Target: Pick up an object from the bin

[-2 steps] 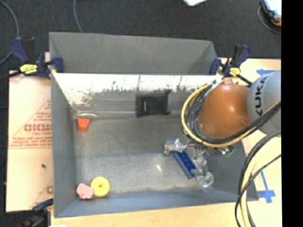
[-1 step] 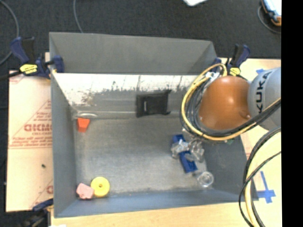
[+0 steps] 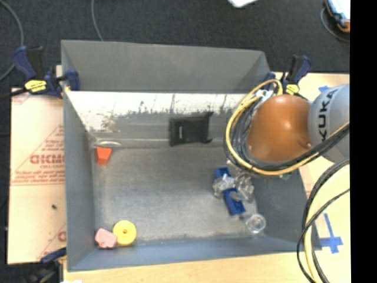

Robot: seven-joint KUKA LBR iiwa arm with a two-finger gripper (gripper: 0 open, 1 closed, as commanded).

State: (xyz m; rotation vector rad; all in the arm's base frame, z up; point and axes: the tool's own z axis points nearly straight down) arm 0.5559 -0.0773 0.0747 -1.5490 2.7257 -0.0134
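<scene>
The arm's orange domed wrist cover [image 3: 277, 135] hung above the gripper [image 3: 238, 187], which sat low among small blue plastic pieces [image 3: 234, 204] at the right front of the grey metal bin [image 3: 177, 69]. I could not tell how the jaws stood. Seemingly nothing was lifted yet.

The orange cover [image 3: 277, 128] and cables [image 3: 234, 122] hide most of the gripper [image 3: 237, 186] and part of the bin [image 3: 76, 175]'s right wall. Blue pieces [image 3: 234, 204] lie partly under the gripper; their shape, and whether it touches them, cannot be told. The black thing [image 3: 189, 131] at the back wall is too blurred to identify.
</scene>
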